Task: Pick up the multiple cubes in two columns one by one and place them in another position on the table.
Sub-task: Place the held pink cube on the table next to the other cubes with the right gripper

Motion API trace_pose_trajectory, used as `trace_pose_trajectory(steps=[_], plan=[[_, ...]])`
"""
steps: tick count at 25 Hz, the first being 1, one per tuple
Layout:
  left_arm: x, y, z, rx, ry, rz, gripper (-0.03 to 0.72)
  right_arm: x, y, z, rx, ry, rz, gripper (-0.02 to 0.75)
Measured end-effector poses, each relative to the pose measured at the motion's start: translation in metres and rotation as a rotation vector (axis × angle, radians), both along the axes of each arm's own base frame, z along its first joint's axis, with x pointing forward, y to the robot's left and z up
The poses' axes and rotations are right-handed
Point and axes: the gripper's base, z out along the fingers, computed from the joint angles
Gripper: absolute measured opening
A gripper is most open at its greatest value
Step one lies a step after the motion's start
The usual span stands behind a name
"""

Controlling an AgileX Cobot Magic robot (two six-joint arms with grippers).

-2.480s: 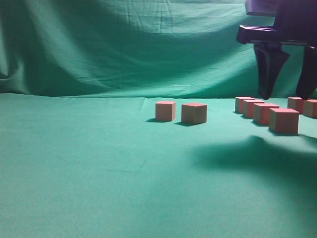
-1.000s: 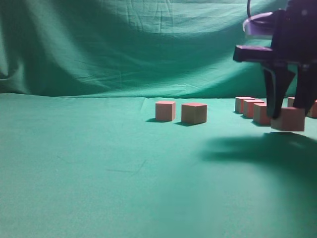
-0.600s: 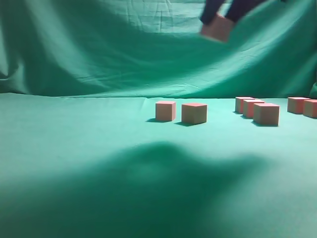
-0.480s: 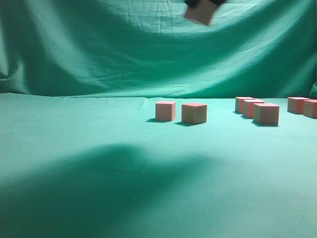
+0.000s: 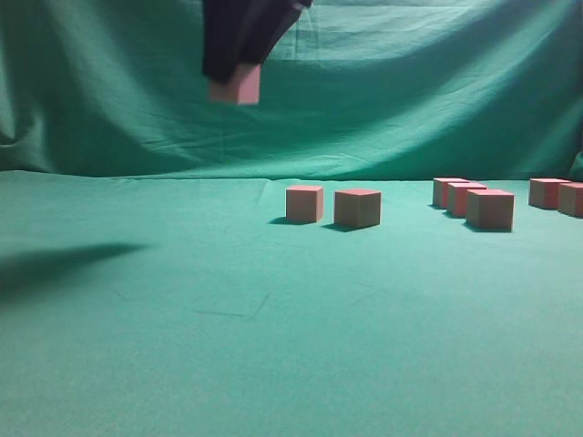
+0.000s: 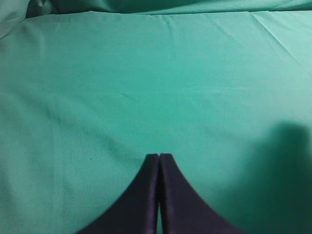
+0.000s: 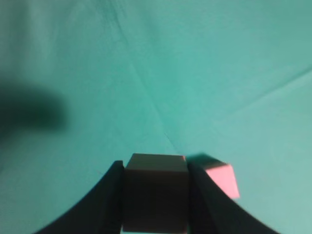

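Stretching flat beneath me, the green cloth counter (image 5: 182,364) meets a wrinkled green backdrop (image 5: 410,100). My right gripper (image 7: 155,170) clamps one cube (image 5: 235,85) high above it, faces roughly level; seven cubes (image 5: 357,208) rest below. My left gripper (image 6: 159,157) is pressed together.

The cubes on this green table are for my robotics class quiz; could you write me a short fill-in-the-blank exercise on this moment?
1. The right gripper holds one cube ____ the table, not resting on it.
2. The left gripper has its jaws ____.
3. In the exterior view, the two nearest cubes at the middle stand ____ of the held cube.
4. The cloth of the table is ____ in colour.

Missing words: above; shut; right; green
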Motion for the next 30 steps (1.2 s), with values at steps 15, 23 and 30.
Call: trace_pose_trajectory(steps=[15,23,30], plan=[[0.0,0.0,0.0,0.0,0.0,0.0,0.0,0.02,0.024,-0.062,-0.141,-0.107,0.423,0.28],[0.0,0.0,0.0,0.0,0.0,0.0,0.0,0.028,0.018,-0.066,-0.156,-0.123,0.464,0.28],[0.0,0.0,0.0,0.0,0.0,0.0,0.0,0.027,0.013,-0.07,-0.18,-0.071,0.472,0.28]])
